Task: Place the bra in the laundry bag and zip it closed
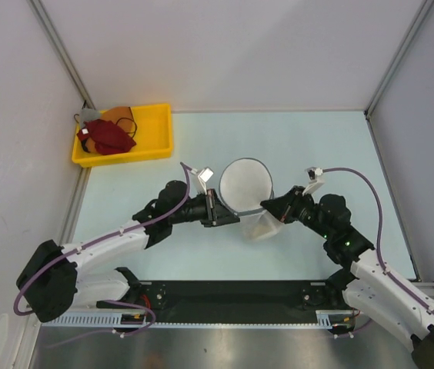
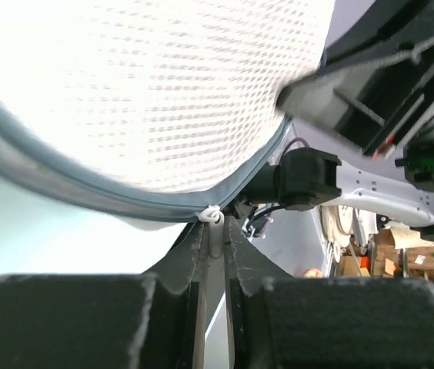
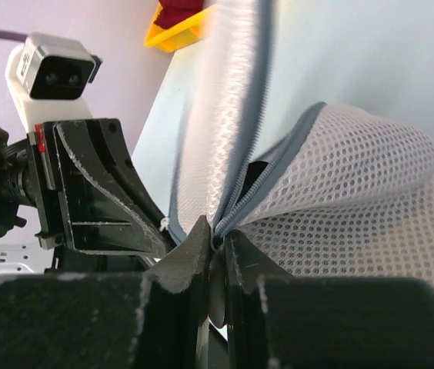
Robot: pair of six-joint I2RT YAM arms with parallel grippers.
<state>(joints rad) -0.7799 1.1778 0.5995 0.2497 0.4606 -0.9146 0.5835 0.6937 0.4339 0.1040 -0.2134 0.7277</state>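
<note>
Top view: we log the laundry bag [image 1: 246,184] at mid-bench. It is open, its two halves run far to near, and the round far half is tipped up. The left gripper [image 1: 229,216] meets its left rim and the right gripper [image 1: 266,206] its right. A yellow bin [image 1: 163,123] sits at the far left corner.
Left wrist: the fingers are almost closed, pinching the white zip tab [image 2: 212,215] beneath the mesh.
Right wrist: the jaws are pinched on the grey zip rim [image 3: 240,184], and the mesh bulges to the right.
</note>
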